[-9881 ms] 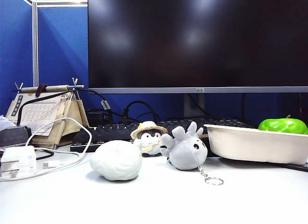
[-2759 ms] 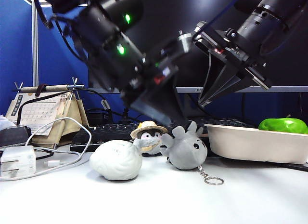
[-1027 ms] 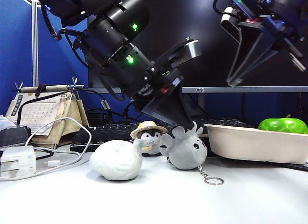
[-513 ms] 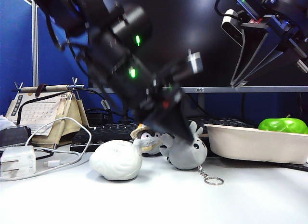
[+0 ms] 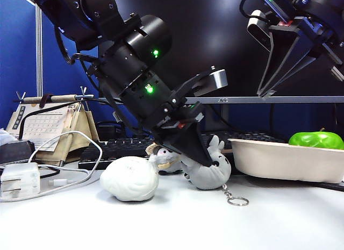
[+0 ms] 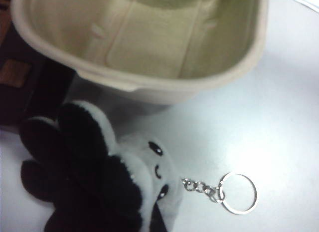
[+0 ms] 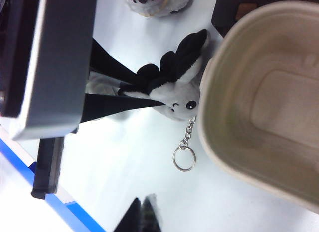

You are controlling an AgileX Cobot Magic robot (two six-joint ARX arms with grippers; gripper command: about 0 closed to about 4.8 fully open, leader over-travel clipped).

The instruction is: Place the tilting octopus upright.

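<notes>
The grey plush octopus [image 5: 214, 173] lies tilted on the white table, tentacles pointing up and back, next to the beige tray. Its face [image 6: 155, 164] and its keyring [image 6: 238, 193] show in the left wrist view, the tentacles' undersides there black plush. My left gripper [image 5: 198, 156] comes down on it from the upper left and is shut on its body. In the right wrist view the left gripper's two black fingers pinch the octopus [image 7: 182, 100]. My right gripper [image 5: 263, 92] hangs high at the right, shut and empty, its tips [image 7: 142, 206] well above the table.
A beige tray [image 5: 285, 163] with a green apple [image 5: 316, 140] sits right beside the octopus. A white brain-shaped lump [image 5: 130, 178] and a straw-hatted penguin [image 5: 163, 156] stand to its left. A keyboard [image 5: 121, 148], monitor, desk calendar [image 5: 45, 126] and charger with cable [image 5: 20, 180] lie behind and left.
My left gripper has dropped onto the octopus and shut on it, squashing it slightly. The keyring shifted a little. The right arm has moved into view at the upper right.
</notes>
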